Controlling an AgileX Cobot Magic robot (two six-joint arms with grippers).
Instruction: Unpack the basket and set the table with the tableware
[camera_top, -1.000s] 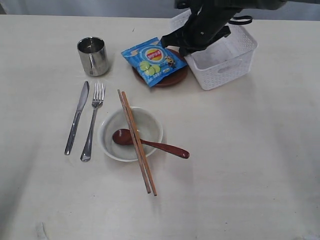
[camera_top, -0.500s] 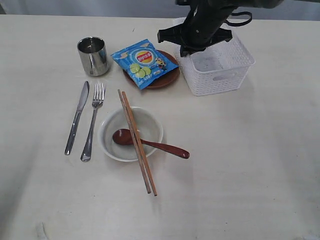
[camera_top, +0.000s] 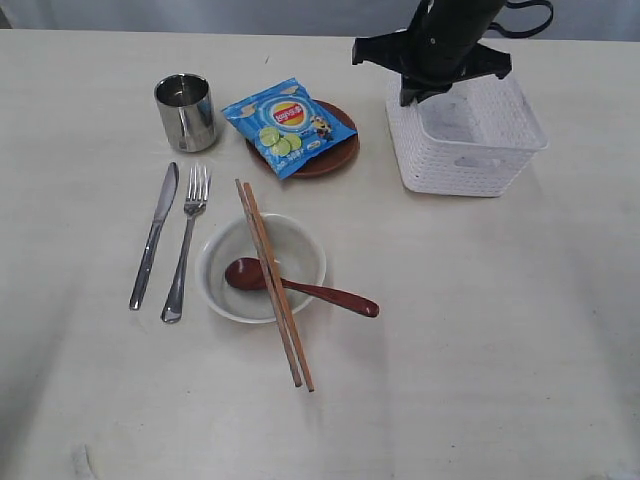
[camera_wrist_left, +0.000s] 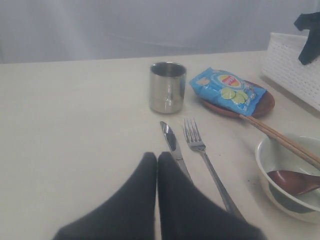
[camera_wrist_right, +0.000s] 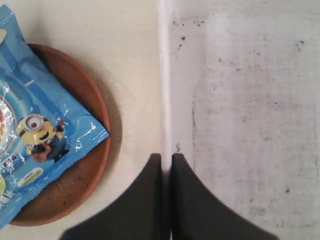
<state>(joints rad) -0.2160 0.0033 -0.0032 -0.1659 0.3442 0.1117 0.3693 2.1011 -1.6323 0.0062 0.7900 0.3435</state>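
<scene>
Basket (camera_top: 465, 172) stands toward the far right of the desk (camera_top: 480, 330) in the exterior view, near the brown plate (camera_top: 338, 158). We find it empty: its floor shows bare in the right wrist view. We therefore judge the unpacking complete.

All the tableware is out on the desk. The steel cup (camera_top: 186, 112) stands upright, with the knife (camera_top: 154, 236) and fork (camera_top: 186, 240) side by side below it. The red spoon (camera_top: 300, 288) lies in the white bowl (camera_top: 262, 268), and the two chopsticks (camera_top: 273, 283) are laid across the bowl's rim. A blue snack bag (camera_top: 288, 123) rests on the plate. In our judgement, what remains is to set the basket aside and perhaps tidy the place setting.

Right gripper (camera_wrist_right: 165, 157) sits over the basket's wall on the plate side. Its jaws are closed with the thin white wall edge running in between them, so we record it as pinching that wall. Left gripper (camera_wrist_left: 157, 156) hangs well above the desk with the knife some way ahead of it, well apart from the basket, its jaws pressed together and holding nothing.
</scene>
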